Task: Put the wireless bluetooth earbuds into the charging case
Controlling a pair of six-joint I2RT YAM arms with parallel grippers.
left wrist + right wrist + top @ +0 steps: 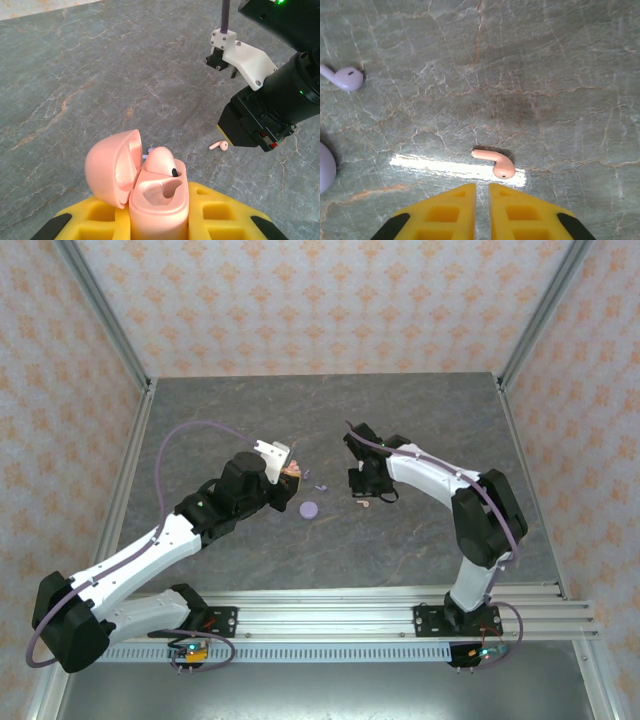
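My left tool (160, 220) clamps the case (158, 200), lid (107, 167) open for loading; right tool (481, 194), closed and empty, hangs just beside pink earbud (495, 162) on desk (545, 75).

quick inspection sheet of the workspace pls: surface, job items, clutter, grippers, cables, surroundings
surface: grey marbled tabletop, bright glare streak
job's things: pink charging case open, seated pink earbud inside; loose pink earbud, lilac earbud and lilac case on the table
clutter: nothing seen
grippers: left gripper shut on pink charging case; right gripper shut, empty, just short of loose pink earbud
cables: purple cable loops off left arm
surroundings: patterned walls, metal frame posts
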